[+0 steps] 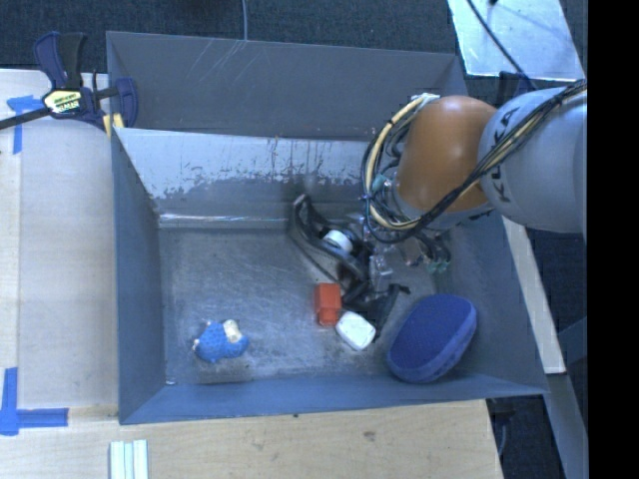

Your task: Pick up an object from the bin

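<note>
down over the right half of the bin [135, 267], the gripper [367, 289] hangs low above the floor, under the arm [544, 163] with its orange cover [444, 158] and a loop of cables [384, 153]. its dark tip is lost against the clutter beneath it, so i cannot tell whether it is open or closed.

just to its left, and a touch nearer the front wall, lies a small red-orange block [326, 304], close against the tip of the gripper. i cannot tell whether the two touch. in front of the block, at its lower right corner and touching it or nearly so, lies a rounded white piece [356, 330], tilted across the floor. these two are the things nearest the gripper, and which of them it is over is not clear.

behind the gripper, toward the back wall, a black looped thing [308, 230] like a strap or cord curls over the floor, with a small white round part [337, 239] on it. to the right of the gripper, in the front right corner, a large blue oval pad [432, 338] leans on the sloping right wall, near the white piece. well apart from all this, near the front left corner, a small blue lump [213, 343] with a pale yellow patch sits by itself on the floor.
</note>
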`<state>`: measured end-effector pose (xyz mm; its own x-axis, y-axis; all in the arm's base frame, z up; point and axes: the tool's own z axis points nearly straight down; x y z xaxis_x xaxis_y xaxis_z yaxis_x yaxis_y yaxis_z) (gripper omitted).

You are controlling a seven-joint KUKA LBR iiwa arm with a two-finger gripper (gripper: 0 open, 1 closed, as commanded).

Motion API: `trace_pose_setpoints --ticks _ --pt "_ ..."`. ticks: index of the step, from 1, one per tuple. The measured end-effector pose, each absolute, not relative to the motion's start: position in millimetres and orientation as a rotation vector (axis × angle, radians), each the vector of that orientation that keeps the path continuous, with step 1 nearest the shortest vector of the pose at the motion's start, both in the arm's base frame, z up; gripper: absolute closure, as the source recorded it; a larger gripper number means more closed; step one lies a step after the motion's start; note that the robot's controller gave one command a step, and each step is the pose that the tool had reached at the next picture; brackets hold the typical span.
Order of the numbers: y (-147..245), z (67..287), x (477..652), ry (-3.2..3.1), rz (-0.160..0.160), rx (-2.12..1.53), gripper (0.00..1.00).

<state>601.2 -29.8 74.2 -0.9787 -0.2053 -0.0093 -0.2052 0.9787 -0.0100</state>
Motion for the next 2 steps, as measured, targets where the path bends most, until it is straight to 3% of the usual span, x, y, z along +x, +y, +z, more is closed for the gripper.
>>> trace_pose_setpoints --ticks 1,2 --pt "-28 76 578.4 3.096 -0.010 -0.316 1.00" --pt "-46 200 582.7 3.115 -0.005 -0.288 1.00"
